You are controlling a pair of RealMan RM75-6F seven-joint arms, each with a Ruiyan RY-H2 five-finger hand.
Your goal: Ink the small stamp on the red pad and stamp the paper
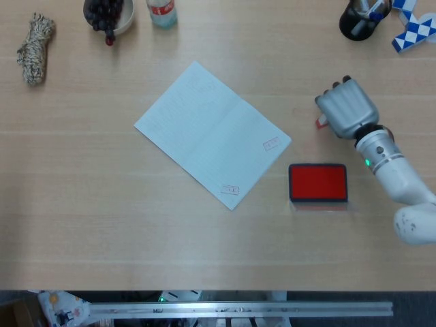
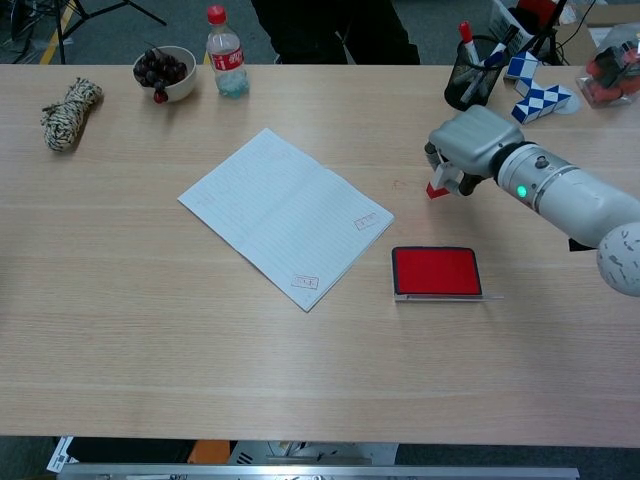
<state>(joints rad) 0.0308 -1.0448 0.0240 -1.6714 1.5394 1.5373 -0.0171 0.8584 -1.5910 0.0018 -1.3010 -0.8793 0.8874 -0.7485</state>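
My right hand [image 1: 346,107] [image 2: 468,145] grips the small red-and-white stamp [image 2: 438,187] [image 1: 321,121], whose base touches or hovers just above the table, behind the red ink pad [image 1: 318,182] [image 2: 436,271]. The white lined paper [image 1: 211,131] [image 2: 283,213] lies at mid-table, left of the pad. It bears two red stamp marks, one near its right corner [image 1: 271,144] [image 2: 366,221] and one near its front corner [image 1: 231,190] [image 2: 305,283]. My left hand does not appear in either view.
At the back left stand a rope bundle [image 2: 66,113], a bowl of dark fruit [image 2: 165,70] and a plastic bottle [image 2: 225,53]. At the back right are a black pen cup [image 2: 472,72] and a blue-and-white folding toy [image 2: 538,92].
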